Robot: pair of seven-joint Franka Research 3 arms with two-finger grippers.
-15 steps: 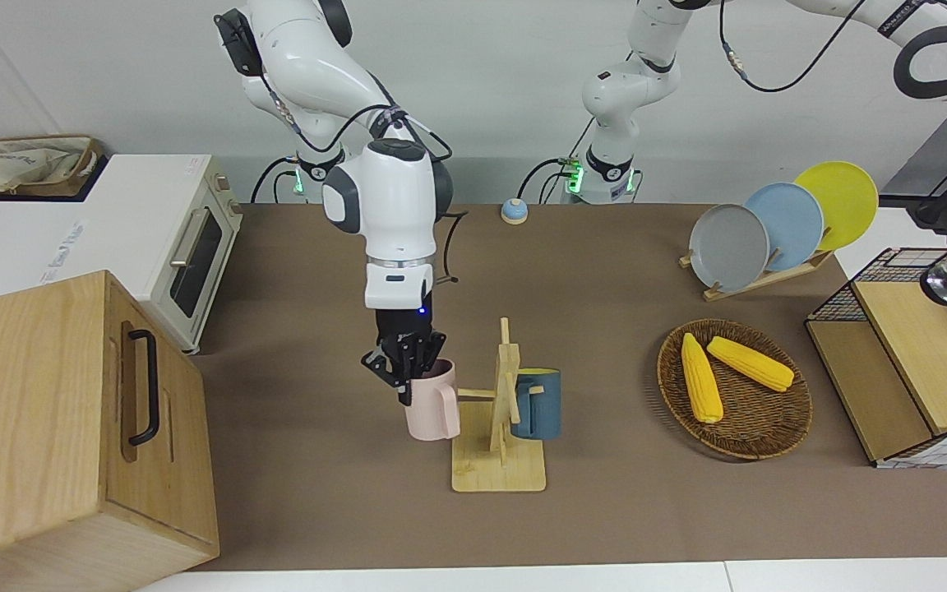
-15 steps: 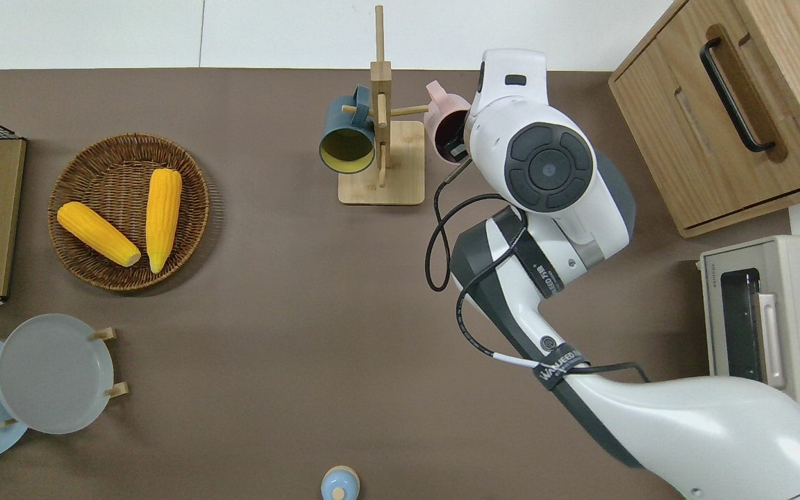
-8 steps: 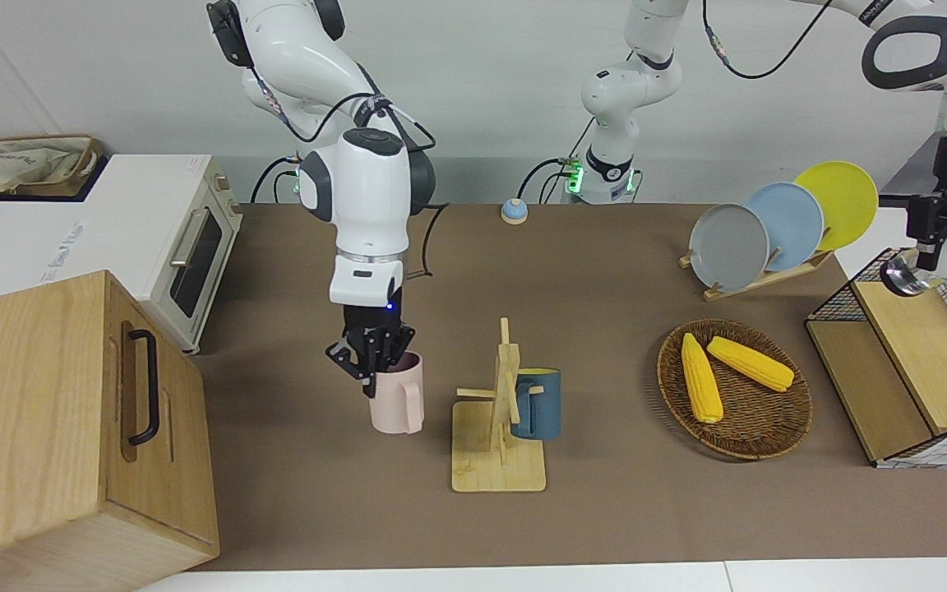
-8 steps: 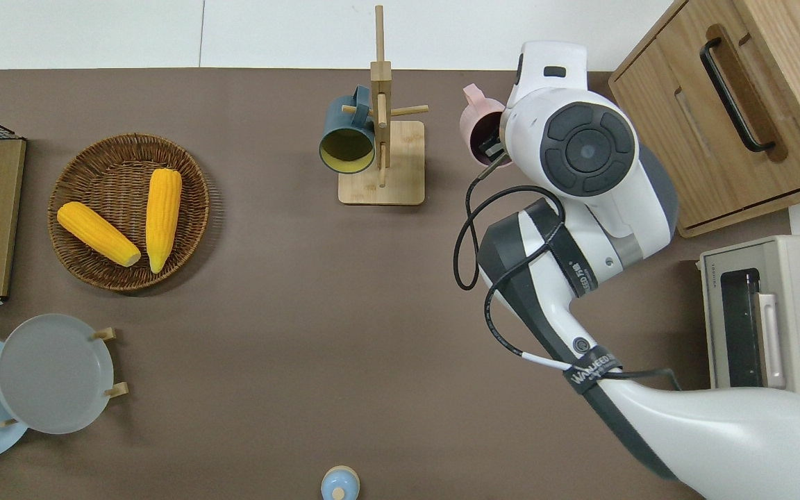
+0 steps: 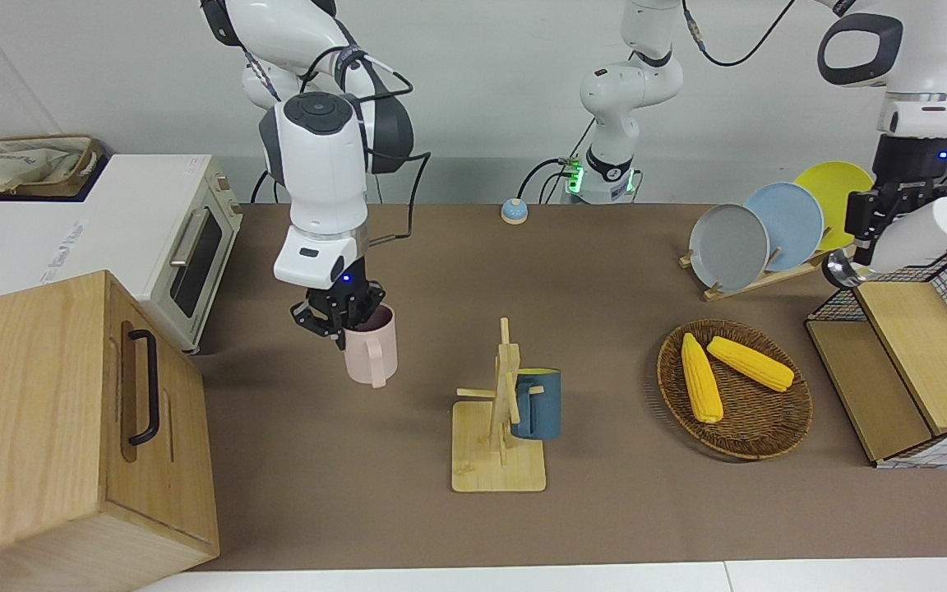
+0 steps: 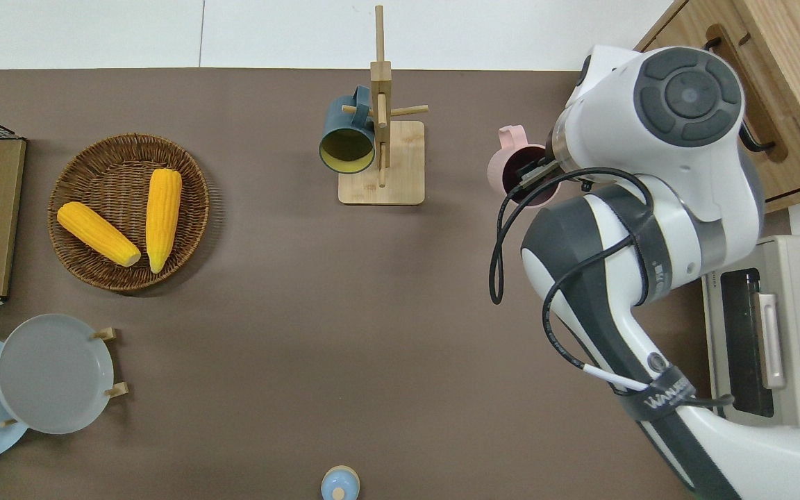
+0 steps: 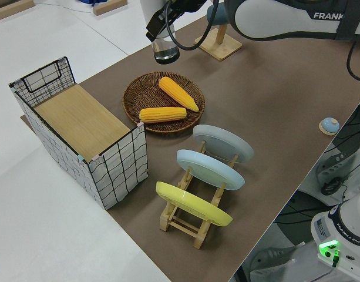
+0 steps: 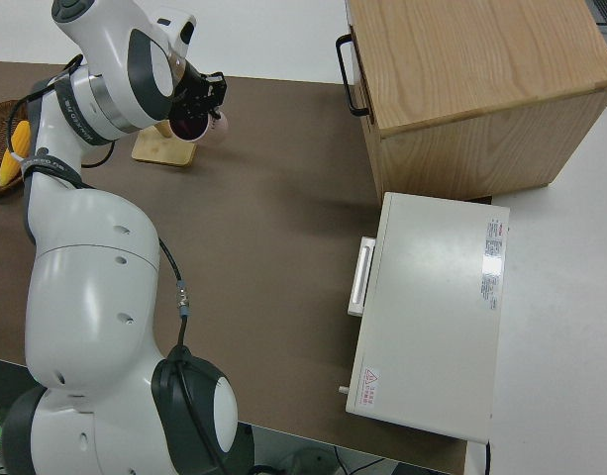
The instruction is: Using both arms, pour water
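My right gripper (image 5: 348,327) is shut on the rim of a pink mug (image 5: 372,349) and holds it upright over the table, between the wooden mug rack (image 5: 500,444) and the wooden cabinet. The overhead view shows this gripper (image 6: 533,171) and the mug (image 6: 509,165). A dark blue mug (image 5: 538,403) hangs on the rack. My left gripper (image 5: 868,220) is shut on a white bottle (image 5: 926,226) with a silver end, held tilted over the wire basket's wooden lid (image 5: 909,353). The bottle's end also shows in the left side view (image 7: 166,51).
A wicker basket (image 5: 757,436) with two corn cobs lies toward the left arm's end. A plate rack (image 5: 757,238) holds three plates. A wooden cabinet (image 5: 54,427) and a toaster oven (image 5: 186,247) stand at the right arm's end. A small blue bell (image 5: 513,211) sits near the robots.
My right gripper drew the pink mug off the rack's peg and carried it toward the right arm's end and the robots. My left arm carried the white bottle inward from the table's end.
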